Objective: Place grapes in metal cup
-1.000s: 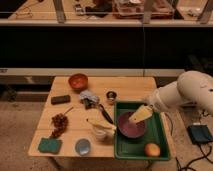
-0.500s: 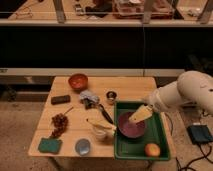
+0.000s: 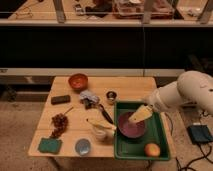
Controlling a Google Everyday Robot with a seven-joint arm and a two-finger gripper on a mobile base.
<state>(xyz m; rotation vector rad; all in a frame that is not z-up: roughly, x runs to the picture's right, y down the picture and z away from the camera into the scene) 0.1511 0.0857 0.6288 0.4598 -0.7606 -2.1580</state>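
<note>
Where the wooden table (image 3: 130, 85) fills the middle of the scene, the robot's white arm (image 3: 185, 92) reaches in from the right; a green tray (image 3: 159, 140) sits on the table's right half, holding a purple bowl (image 3: 127, 131); the gripper (image 3: 140, 114) hangs over that bowl's far rim, wide or narrow cannot be told; the grapes (image 3: 59, 122) lie on the table's near left, well apart from the gripper; the metal cup (image 3: 111, 96) stands upright mid-table, just beyond the tray's far left corner.

Gripper (image 3: 137, 116) above purple bowl (image 3: 126, 132), partly hiding it, arm (image 3: 192, 92) cut by right edge
</note>
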